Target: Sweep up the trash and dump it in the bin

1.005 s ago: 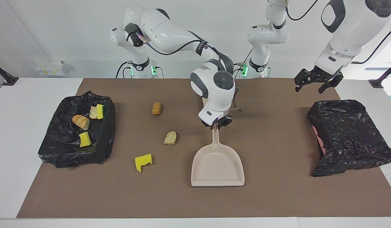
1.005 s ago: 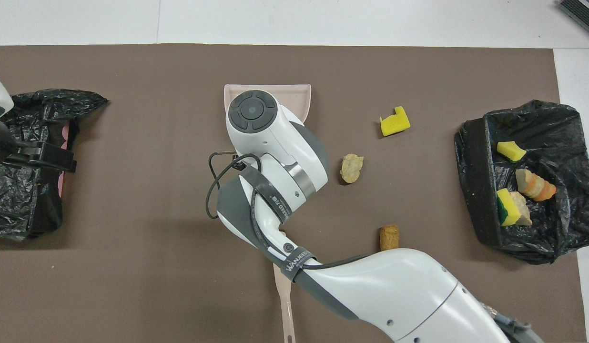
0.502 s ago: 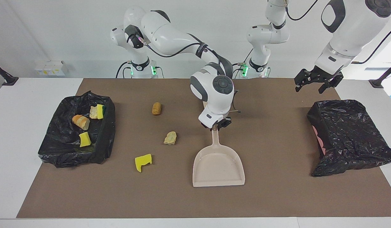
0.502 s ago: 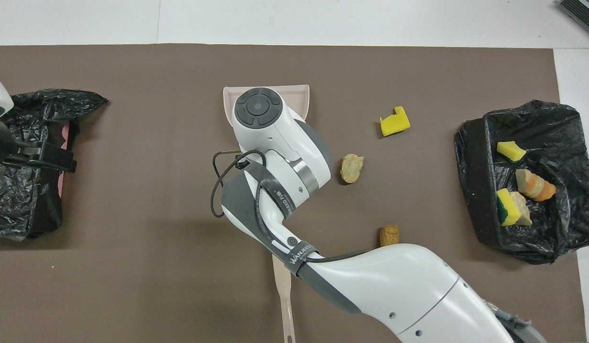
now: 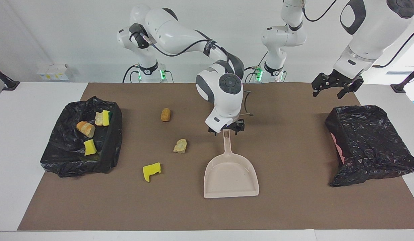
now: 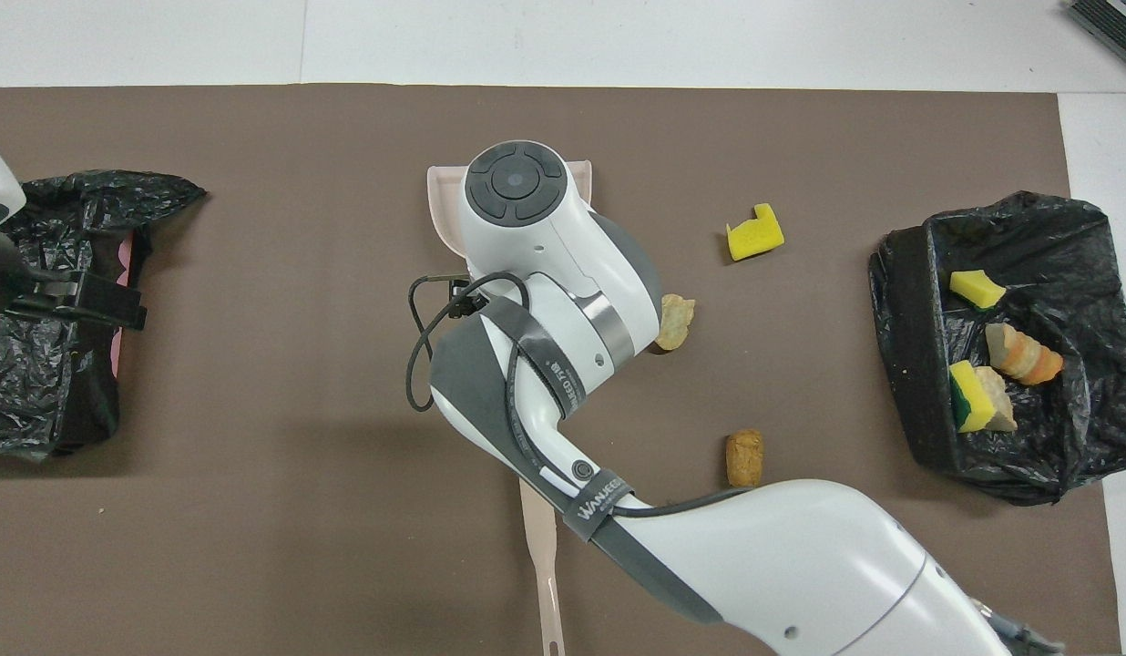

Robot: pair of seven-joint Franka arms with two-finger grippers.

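A beige dustpan (image 5: 231, 177) lies flat on the brown mat, its handle pointing toward the robots; two corners show in the overhead view (image 6: 443, 205). My right gripper (image 5: 226, 128) is open just over the handle's tip, a finger on each side. Three trash scraps lie on the mat: a tan lump (image 5: 165, 114) (image 6: 744, 456), a pale bread lump (image 5: 180, 146) (image 6: 676, 321) and a yellow sponge chunk (image 5: 151, 171) (image 6: 754, 231). Several more scraps (image 5: 89, 129) lie in the black-lined bin (image 5: 108, 154) at the right arm's end. My left gripper (image 5: 331, 87) hangs open in the air.
A second black-lined bin (image 5: 371, 144) sits at the left arm's end, under and beside the left gripper (image 6: 89, 301). A beige brush handle (image 6: 540, 556) lies nearer the robots than the dustpan, its bristles hidden under the right arm.
My right gripper opened off the dustpan handle and rose a little, its wrist swinging toward the right arm's end. The dustpan stays put. The left arm has not moved.
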